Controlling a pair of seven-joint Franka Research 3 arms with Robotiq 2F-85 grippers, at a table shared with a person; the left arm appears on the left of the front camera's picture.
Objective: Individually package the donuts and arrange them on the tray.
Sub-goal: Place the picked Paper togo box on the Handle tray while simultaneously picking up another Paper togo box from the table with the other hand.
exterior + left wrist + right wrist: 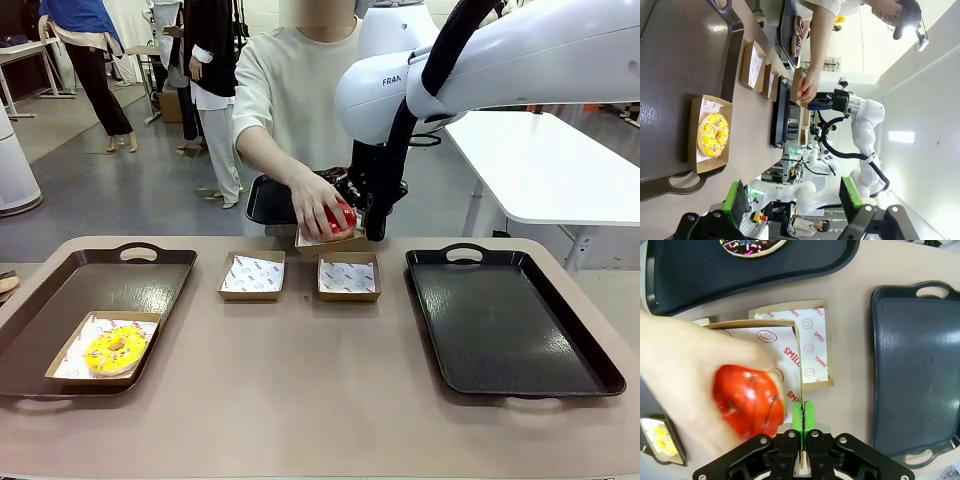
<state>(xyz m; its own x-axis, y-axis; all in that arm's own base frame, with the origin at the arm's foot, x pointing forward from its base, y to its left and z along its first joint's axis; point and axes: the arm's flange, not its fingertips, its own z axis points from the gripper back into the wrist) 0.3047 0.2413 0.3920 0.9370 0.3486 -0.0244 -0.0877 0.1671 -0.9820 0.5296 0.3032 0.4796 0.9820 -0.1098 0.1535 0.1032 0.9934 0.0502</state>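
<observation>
A person's hand (315, 203) lowers the glossy red donut (341, 216) into a cardboard box (330, 240) at the table's far edge. My right gripper (375, 230) is shut on that box's side wall. In the right wrist view the green pads (799, 416) pinch the wall edge, with the red donut (747, 400) just to their left under the blurred hand. The yellow donut (115, 349) lies in a box on the left tray (150, 290). A chocolate donut with sprinkles (752, 246) sits on the far black tray (700, 280). My left gripper (792, 197) is held open off to the side, pointing nearly level.
Two empty paper-lined boxes (252, 276) (349, 277) stand side by side mid-table. The black tray on the right (505, 320) holds nothing. The person stands at the far side, behind the far tray (265, 200).
</observation>
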